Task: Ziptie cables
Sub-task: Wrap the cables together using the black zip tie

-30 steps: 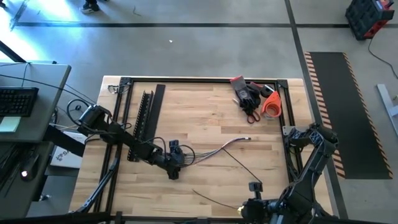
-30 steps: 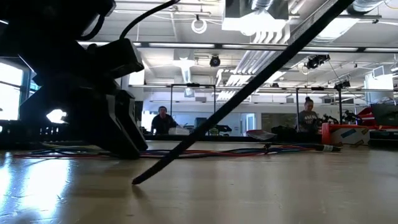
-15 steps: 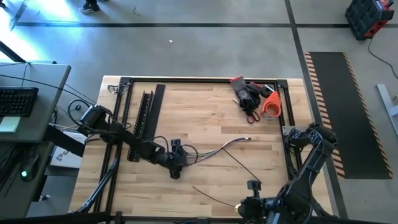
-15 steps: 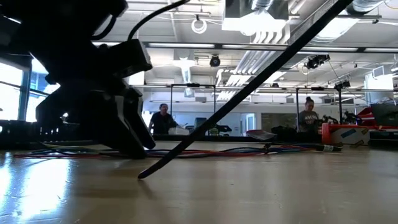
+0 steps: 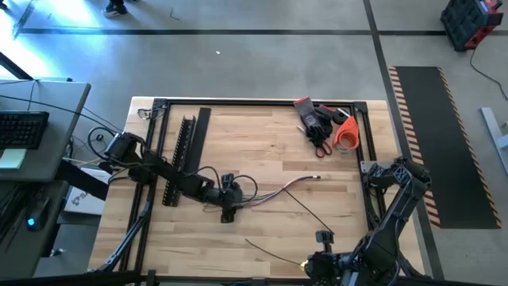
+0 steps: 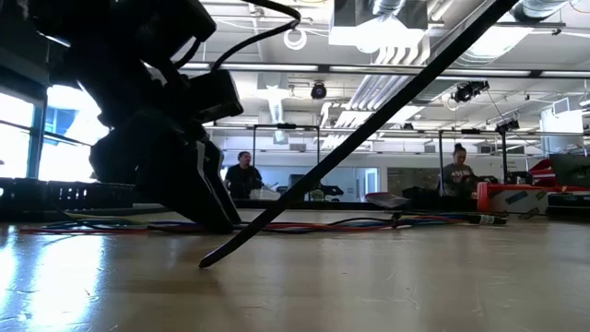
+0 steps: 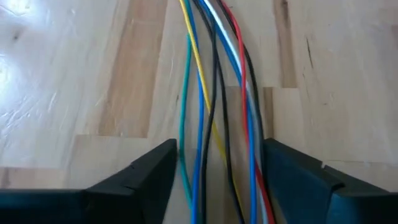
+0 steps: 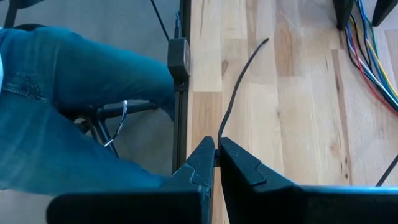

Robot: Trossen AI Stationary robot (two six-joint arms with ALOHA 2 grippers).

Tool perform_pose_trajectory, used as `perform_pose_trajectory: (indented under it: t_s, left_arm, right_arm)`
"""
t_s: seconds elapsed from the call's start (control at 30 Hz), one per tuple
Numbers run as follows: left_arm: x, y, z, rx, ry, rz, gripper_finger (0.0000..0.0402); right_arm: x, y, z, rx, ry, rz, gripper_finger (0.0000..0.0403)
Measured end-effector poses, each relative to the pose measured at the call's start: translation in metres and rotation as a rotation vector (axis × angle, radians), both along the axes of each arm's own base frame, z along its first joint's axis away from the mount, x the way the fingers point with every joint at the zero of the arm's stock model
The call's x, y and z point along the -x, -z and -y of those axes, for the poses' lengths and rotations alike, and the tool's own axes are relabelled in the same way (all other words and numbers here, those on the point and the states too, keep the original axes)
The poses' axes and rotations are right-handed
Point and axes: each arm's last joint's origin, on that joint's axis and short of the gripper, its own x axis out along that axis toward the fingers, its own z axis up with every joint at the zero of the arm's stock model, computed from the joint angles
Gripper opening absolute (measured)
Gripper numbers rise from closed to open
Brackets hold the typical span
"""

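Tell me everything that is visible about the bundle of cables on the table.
The cables are a loose bunch of thin, flexible wires that look plastic-coated: green, yellow, blue, black, white and red. They lie flat on the wooden table, roughly side by side and crossing in places. In the high view the bunch runs from the table's middle toward the left end effector, whose open fingers stand on either side of it. Whether the fingers touch the wires cannot be told.

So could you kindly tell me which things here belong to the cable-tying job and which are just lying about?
In the job:
- cables, between the open left hand's fingers
- thin black zip tie, pinched in the shut right hand

Lying about:
- slotted rail
- black gloves
- orange tape roll
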Motion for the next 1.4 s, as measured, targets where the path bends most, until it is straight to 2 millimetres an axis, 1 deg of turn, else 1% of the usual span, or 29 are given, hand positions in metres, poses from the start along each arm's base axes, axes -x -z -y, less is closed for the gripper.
perform_pose_trajectory:
  t_s: [0.07,0.2,0.37,0.43,0.63,0.77,0.87,1.0,1.1,1.27,1.4]
  left_arm:
    - [0.0,0.003,-0.001,0.001,0.002,-0.013,0.0194]
    - [-0.004,0.01,-0.001,0.003,0.012,-0.014,0.0129]
    - [-0.004,0.008,-0.002,0.0,0.005,-0.001,0.0031]
    - [-0.004,0.004,-0.002,0.01,0.009,0.003,0.0009]
    - [-0.003,-0.015,-0.001,0.054,0.005,0.015,0.0004]
    - [-0.002,-0.028,0.0,0.095,0.007,0.048,0.0003]
    - [-0.004,-0.035,0.0,0.109,0.008,0.084,0.0002]
    - [-0.004,-0.039,0.0,0.117,0.009,0.102,0.0002]
    - [-0.004,-0.04,0.002,0.12,0.012,0.108,0.0002]
    - [-0.003,-0.04,0.006,0.123,0.021,0.113,0.0001]
    - [-0.003,-0.041,0.009,0.127,0.027,0.125,0.0001]
  right_arm:
    - [0.0,0.0,0.0,-0.001,0.0,0.0,0.0]
    - [0.0,0.0,0.0,-0.003,-0.002,-0.003,0.0]
    - [0.0,0.001,0.002,-0.023,0.024,-0.03,0.0]
    - [-0.002,0.001,0.004,-0.023,0.044,-0.041,0.0]
    - [-0.011,0.002,0.015,-0.019,0.111,-0.057,0.0]
    - [-0.026,0.004,0.025,-0.016,0.16,-0.058,0.0]
    - [-0.04,0.013,0.033,-0.01,0.195,-0.087,0.0]
    - [-0.059,0.03,0.041,-0.013,0.256,-0.144,0.0]
    - [-0.07,0.04,0.046,-0.011,0.303,-0.162,0.0]
    - [-0.082,0.054,0.05,0.015,0.326,-0.182,0.0]
    - [-0.09,0.062,0.054,0.083,0.295,-0.162,0.0]
